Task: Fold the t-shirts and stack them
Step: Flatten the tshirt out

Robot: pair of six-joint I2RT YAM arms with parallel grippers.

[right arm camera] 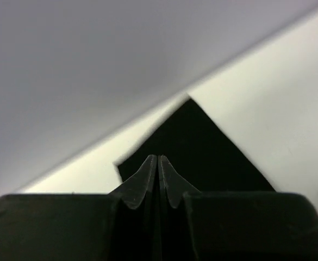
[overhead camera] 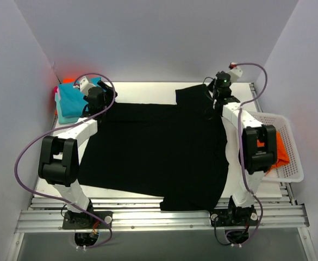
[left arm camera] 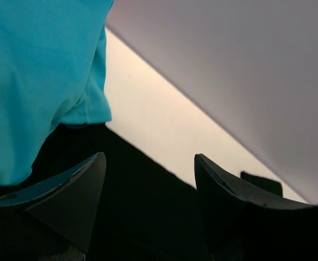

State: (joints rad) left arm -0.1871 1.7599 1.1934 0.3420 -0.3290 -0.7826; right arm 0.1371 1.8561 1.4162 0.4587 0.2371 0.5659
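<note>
- The black t-shirt (overhead camera: 153, 147) (left arm camera: 148, 209) (right arm camera: 199, 144) lies spread flat over most of the surface (overhead camera: 142, 89). Its long axis runs from the left edge to the right edge.
- Its sleeves sit at the right end, one reaching toward the far edge and one toward the near edge, so the shoulders point right and the hem points left.
- The left hand (overhead camera: 100, 100) (left arm camera: 149, 157) is at the far-left corner of the shirt. Its fingers are spread wide and grasp nothing, and there is black cloth below them.
- The right hand (overhead camera: 219, 93) (right arm camera: 158, 159) is at the far sleeve, near the far-right corner. Its fingertips are pressed together on the black cloth, and a pointed piece of that cloth sticks out beyond them.
- A folded teal t-shirt (overhead camera: 72, 103) (left arm camera: 39, 70) rests in the far-left corner, just beside the left hand, and overlaps the edge of the black shirt there. A pink edge (overhead camera: 56, 99) shows along the left side of the teal t-shirt.
- A white basket (overhead camera: 294, 163) stands along the right edge, partly behind the right arm. An orange t-shirt (overhead camera: 281, 155) is bunched inside it.
- Both forearms run outside the black shirt — the left along its hem side, the right along its shoulder side.
</note>
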